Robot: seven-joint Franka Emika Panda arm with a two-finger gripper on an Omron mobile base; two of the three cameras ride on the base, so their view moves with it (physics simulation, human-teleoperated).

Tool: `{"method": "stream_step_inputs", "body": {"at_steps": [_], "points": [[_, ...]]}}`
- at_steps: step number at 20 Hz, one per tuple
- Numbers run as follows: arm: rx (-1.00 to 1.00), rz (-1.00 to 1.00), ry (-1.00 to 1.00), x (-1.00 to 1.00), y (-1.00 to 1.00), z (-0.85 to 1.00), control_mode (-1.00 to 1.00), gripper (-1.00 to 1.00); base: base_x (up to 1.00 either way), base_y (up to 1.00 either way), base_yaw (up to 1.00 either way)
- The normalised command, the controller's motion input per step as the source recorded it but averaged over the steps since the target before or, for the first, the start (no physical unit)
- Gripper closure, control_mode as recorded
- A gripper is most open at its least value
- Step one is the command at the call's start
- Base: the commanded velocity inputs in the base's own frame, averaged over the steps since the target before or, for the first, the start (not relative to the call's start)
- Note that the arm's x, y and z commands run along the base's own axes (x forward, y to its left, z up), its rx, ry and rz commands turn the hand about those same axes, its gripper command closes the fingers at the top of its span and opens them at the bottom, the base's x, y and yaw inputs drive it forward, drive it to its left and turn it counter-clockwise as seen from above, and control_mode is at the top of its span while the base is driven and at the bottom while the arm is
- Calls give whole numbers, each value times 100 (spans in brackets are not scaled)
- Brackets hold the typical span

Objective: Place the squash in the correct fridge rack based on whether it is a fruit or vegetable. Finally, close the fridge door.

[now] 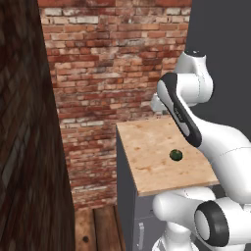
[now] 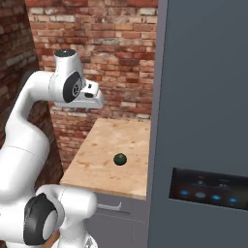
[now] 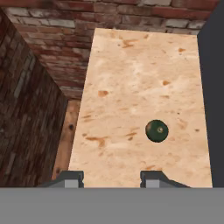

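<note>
- Overhead, I saw my gripper [image 3: 112, 180] hanging above the wooden counter [image 3: 131, 87], fingers spread apart and holding nothing.
- I found the squash [image 3: 156, 131] lying on that counter, ahead of the fingertips [image 3: 151, 178] and nearer the right one, not touching them.
- From the base, the squash [image 2: 119, 159] sat mid-counter, near a slate-grey fridge panel [image 2: 203, 97] with a black display [image 2: 208, 190].
- Brick wall [image 1: 108, 63] stood behind.

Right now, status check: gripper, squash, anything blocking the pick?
Gripper open, empty, high above the counter. Squash alone on the wooden top, untouched, near the grey fridge side. Nothing between fingers and squash.
</note>
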Motion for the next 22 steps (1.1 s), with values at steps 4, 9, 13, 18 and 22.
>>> {"method": "stream_step_inputs", "body": {"at_steps": [4,9,13,18,22], "points": [[0,0,0,-15,0,-11,-100,-100,0,0,0],[10,-6,2,-5,-28,-73,-100,-100,0,0,0],[18,-2,13,0,-90,-100,-100,-100,0,0,0],[5,-5,23,0,-66,-94,-100,-100,0,0,0],[-4,-19,30,22,-3,-77,-100,-100,0,0,0]]}}
